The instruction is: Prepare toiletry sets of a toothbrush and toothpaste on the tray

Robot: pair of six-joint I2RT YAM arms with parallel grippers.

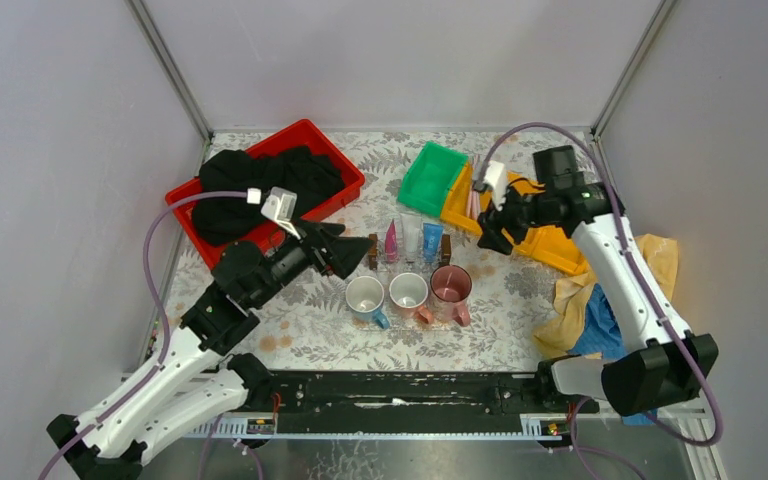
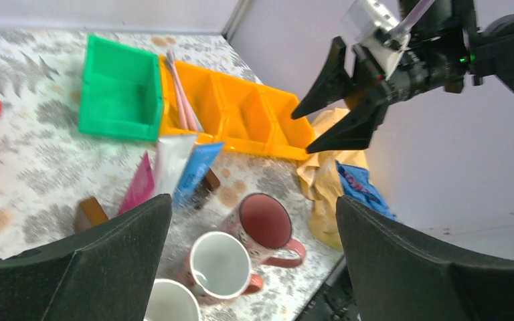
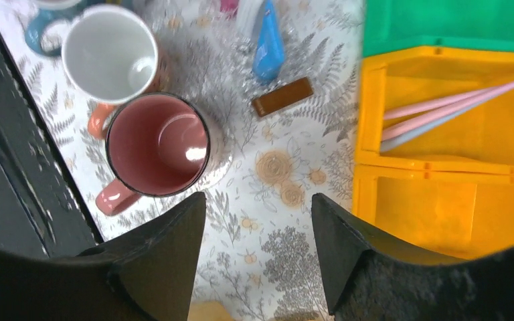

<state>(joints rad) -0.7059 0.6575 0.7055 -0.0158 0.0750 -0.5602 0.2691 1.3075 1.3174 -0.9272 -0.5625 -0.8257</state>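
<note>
Reaching for the toothbrushes (image 3: pixel 442 107) looks like the step in hand: they lie in the yellow bin (image 3: pixel 435 207) at the upper right of the right wrist view, while the right gripper (image 3: pixel 258 204) hangs empty, jaws apart, at bottom centre, and must swing over to pinch one.

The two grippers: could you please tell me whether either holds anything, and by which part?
Nothing is held: the left gripper and right gripper both stand open, empty.
</note>
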